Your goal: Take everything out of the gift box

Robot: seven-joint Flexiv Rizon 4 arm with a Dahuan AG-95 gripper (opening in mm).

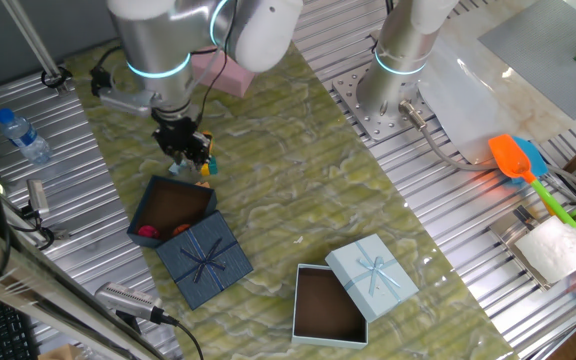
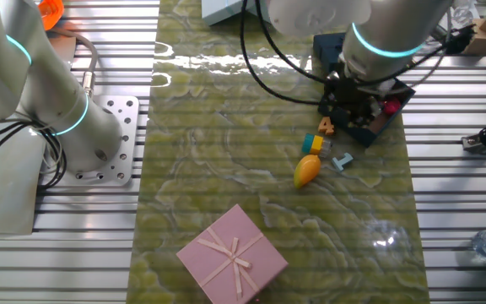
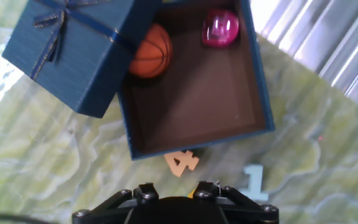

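The gift box (image 3: 194, 99) lies on the green mat (image 1: 298, 180) with its lid (image 3: 73, 50) resting across 1 corner. 2 toys are inside, an orange ball (image 3: 151, 51) half under the lid and a pink piece (image 3: 220, 28) in the far corner. 4 pieces are already out on the mat beside the box: an orange number 4 (image 3: 182, 162), a teal number 1 (image 3: 253, 180), a yellow block (image 2: 312, 143) and an orange-yellow oval toy (image 2: 307, 170).

The gripper (image 1: 183, 142) hangs just outside the near wall of the box. Its fingers are partly open.

For the next pick, I think you should take the pink piece first, since nothing covers it. Come down straight, away from the wall, and close only when both fingers are beside it. The ball will probably roll, so grip it at the middle and keep away from the lid edge.

Only the hand view shows well what is inside the box. The yellow block and the oval toy are clear only in the fixed view that also has the pink box (image 2: 233, 255). The light blue box (image 1: 336, 295) appears whole only in the other one.
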